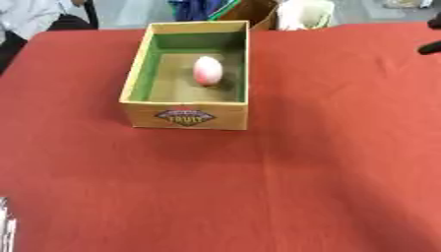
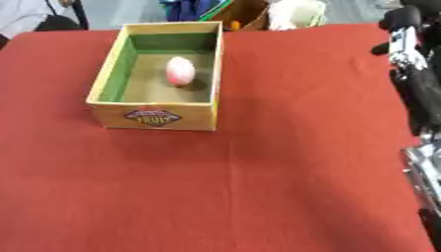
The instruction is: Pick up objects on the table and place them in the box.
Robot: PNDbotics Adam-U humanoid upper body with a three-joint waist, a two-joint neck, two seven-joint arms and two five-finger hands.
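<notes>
A wooden box point(image 1: 136, 78) with a green lining and a fruit label on its front stands on the red table, left of centre and towards the back. Inside it, on the floor near the far right, lies a pink-and-white egg-shaped object point(image 1: 206, 70). My right hand point(image 2: 401, 30) hangs above the table's far right edge, well to the right of the box and apart from it, with its black and silver arm running down the right edge of the right eye view. A silvery sliver of my left hand point(image 1: 5, 227) shows at the lower left edge of the left eye view.
The red tablecloth point(image 1: 284, 187) stretches bare in front of and to the right of the box. Behind the table's far edge stand a brown box point(image 1: 255, 11) and a pale container point(image 1: 306, 14).
</notes>
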